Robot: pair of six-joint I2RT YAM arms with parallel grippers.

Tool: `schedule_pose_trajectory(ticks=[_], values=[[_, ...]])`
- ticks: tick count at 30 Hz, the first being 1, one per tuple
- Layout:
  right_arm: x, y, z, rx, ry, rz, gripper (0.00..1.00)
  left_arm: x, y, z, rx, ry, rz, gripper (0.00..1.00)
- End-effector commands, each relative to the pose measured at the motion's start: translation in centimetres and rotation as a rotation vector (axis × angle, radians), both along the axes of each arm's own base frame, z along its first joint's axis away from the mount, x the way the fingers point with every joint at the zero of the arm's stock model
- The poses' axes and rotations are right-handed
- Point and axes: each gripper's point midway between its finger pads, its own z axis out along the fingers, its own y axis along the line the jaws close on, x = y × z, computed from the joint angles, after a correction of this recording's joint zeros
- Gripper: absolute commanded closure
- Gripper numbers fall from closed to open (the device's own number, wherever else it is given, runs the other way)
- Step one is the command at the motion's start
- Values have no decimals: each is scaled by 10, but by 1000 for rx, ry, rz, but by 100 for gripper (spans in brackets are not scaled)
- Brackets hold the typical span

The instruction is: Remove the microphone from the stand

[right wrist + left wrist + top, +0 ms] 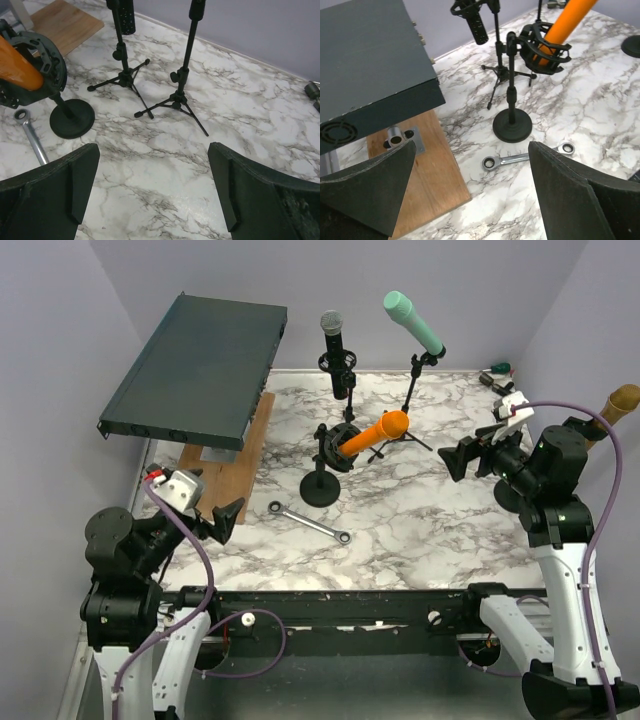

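From the top view, I take the orange, smooth-bodied microphone (375,432) as my target. It lies tilted in a black ring-shaped shock mount (333,448) on a short black stand with a round disc base (321,488), mid-way across the white marble-patterned table (430,530). The left gripper (218,518) and right gripper (460,458) both hover well apart from it, jaws spread wide and holding nothing. A slim chrome ratchet wrench (310,522) lies near the base.

In the left wrist view, my jaws gape around empty air. The mount's cage rings the microphone's lower body. To the left, a matte dark grey-green metal rack case (370,60) sits above a pale wooden board (430,170).

In the right wrist view, the matte black fingers, also wide apart, frame a thin black tripod stand (177,97), with another beside it. The orange body shows at the left edge. I judge the disc base could tip, so one gripper should pin the post. The other should grip the smooth body and draw it out along its own axis, not sideways.
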Motion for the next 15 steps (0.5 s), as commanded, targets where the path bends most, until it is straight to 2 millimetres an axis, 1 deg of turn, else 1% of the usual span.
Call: schedule_pose_trajectory(ticks=[1, 5, 8, 13, 15], values=[[-8, 16, 6, 14, 0, 110, 0, -9, -19, 7, 59, 30, -159, 1], [-14, 31, 4, 38, 6, 209, 0, -6, -28, 19, 79, 45, -230, 1], [-22, 50, 0, 86, -2, 331, 2, 0, -35, 27, 87, 41, -277, 1], [-30, 72, -1, 156, -35, 502, 4, 20, -49, 35, 125, 44, -313, 1], [-33, 85, 0, 178, -52, 571, 6, 30, -56, 37, 137, 40, -319, 1]])
